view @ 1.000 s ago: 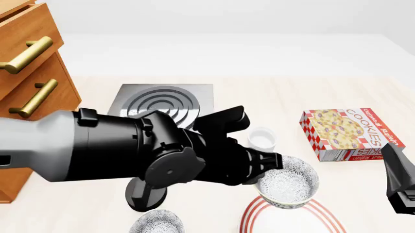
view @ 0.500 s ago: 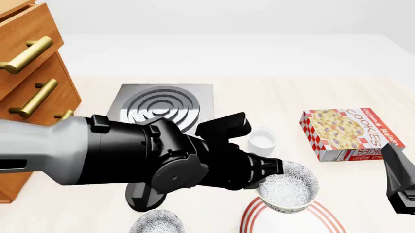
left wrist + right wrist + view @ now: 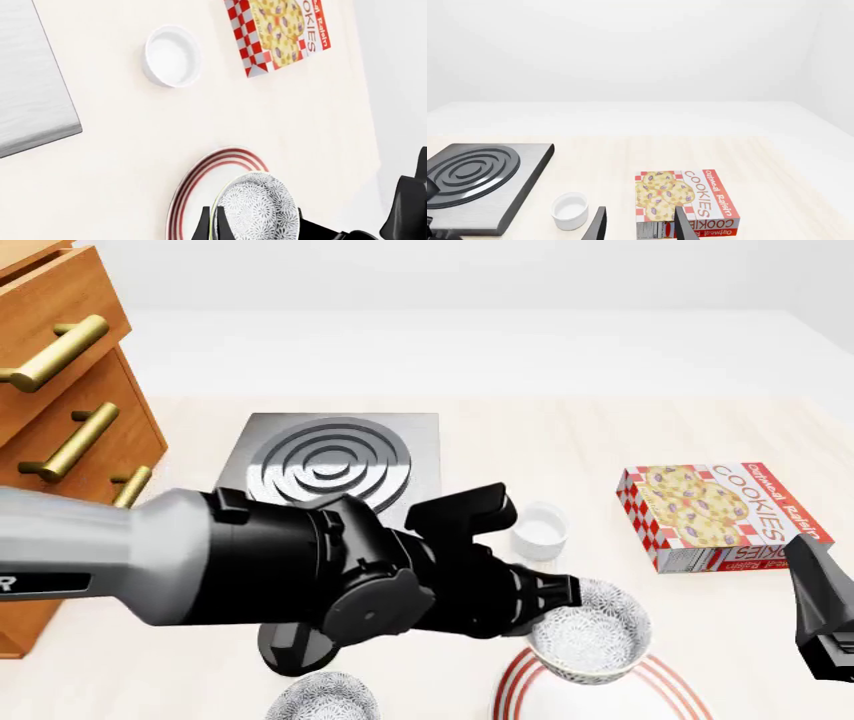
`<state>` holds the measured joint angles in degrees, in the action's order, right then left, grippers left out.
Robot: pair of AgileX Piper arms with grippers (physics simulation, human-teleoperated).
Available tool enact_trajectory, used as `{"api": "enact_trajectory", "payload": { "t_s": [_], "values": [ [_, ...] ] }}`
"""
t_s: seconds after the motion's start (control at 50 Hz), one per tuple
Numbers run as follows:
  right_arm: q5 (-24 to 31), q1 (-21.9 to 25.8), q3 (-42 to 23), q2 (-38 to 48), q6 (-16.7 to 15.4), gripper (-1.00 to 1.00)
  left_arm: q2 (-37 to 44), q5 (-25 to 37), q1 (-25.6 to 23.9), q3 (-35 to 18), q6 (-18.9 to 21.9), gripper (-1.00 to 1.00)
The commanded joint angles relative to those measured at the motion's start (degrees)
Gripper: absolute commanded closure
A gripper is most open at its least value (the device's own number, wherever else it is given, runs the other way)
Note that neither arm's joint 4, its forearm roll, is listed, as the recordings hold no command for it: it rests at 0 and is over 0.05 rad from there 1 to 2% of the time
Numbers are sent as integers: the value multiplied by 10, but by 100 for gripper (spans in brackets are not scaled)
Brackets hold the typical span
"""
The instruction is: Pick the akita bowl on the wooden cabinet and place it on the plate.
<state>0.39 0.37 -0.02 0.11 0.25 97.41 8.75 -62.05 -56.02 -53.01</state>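
Observation:
The akita bowl (image 3: 591, 628), white with a dense grey floral pattern, hangs tilted just above the plate (image 3: 667, 687), a white plate with red rings at the near edge. My left gripper (image 3: 558, 608) is shut on the bowl's rim. In the left wrist view the bowl (image 3: 257, 207) sits between the fingers (image 3: 204, 227) over the plate (image 3: 193, 182). The wooden cabinet (image 3: 60, 390) stands at the far left. My right gripper (image 3: 825, 615) waits at the right edge; its wrist view shows the right gripper (image 3: 639, 227) open and holding nothing.
A second patterned bowl (image 3: 327, 700) sits at the near edge, left of the plate. A grey stove (image 3: 334, 455) lies mid-table, with a small white cup (image 3: 541, 527) to its right. A cookie box (image 3: 721, 515) lies at the right.
My left arm has come down and slightly nearer with the bowl, which now hangs lower over the plate. The right arm has not moved.

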Motion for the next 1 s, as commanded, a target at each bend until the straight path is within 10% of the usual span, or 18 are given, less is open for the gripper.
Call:
{"api": "enact_trajectory", "payload": {
  "t_s": [0.02,1.0],
  "values": [
    [0,0,0,0,0,-100,7,-8,0,-1,1,100],
    [0,0,0,0,0,-100,45,-31,-24,-2,-16,100]
  ]
}}
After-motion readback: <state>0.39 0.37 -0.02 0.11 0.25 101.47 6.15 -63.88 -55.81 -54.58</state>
